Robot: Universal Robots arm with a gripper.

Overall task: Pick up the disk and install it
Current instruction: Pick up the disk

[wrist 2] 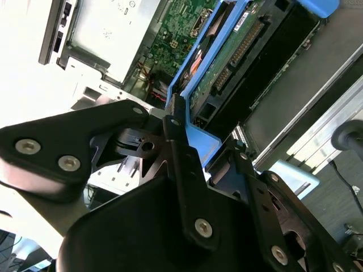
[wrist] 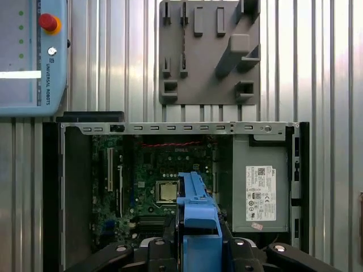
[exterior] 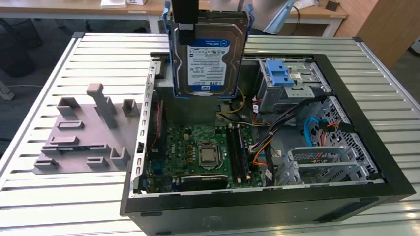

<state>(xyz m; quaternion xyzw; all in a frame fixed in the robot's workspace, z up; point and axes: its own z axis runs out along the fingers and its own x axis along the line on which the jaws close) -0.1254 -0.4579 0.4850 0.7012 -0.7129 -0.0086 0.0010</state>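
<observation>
A: Where's the disk (exterior: pixel 208 59)?

B: Up in the air. The gripper (exterior: pixel 187 27) has it hanging above the open computer case (exterior: pixel 262 202), at the far end in the exterior view. It stands nearly upright, with the blue-and-white label facing that camera.

A: Is the grip firm?

B: It looks so. The jaws are clamped on the disk at one end. In the second wrist view one black finger (wrist 2: pixel 177 136) presses against the blue rail (wrist 2: pixel 199 141), and the disk's green circuit-board side runs away from it.

A: What's below it?

B: The first wrist view looks straight down past the rail. The motherboard (wrist: pixel 153 170) is there, with the processor socket (wrist: pixel 167 191) just beside the rail's edge. The grey power-supply box (wrist: pixel 261 187) with its white sticker sits in one end of the case.

A: And the cage?

B: The silver cage (exterior: pixel 292 91) with the blue latch (exterior: pixel 279 73) is inside the case. It is just to the exterior view's right of the disk's lower edge. I can't tell whether that edge touches anything behind it.

A: Anything outside the case?

B: A grey fixture plate (exterior: pixel 78 142) with raised blocks lies on the slatted metal tabletop (exterior: pixel 59 201), to the exterior view's left of the case. A pendant (wrist: pixel 28 56) with a red button lies on the tabletop too.
</observation>
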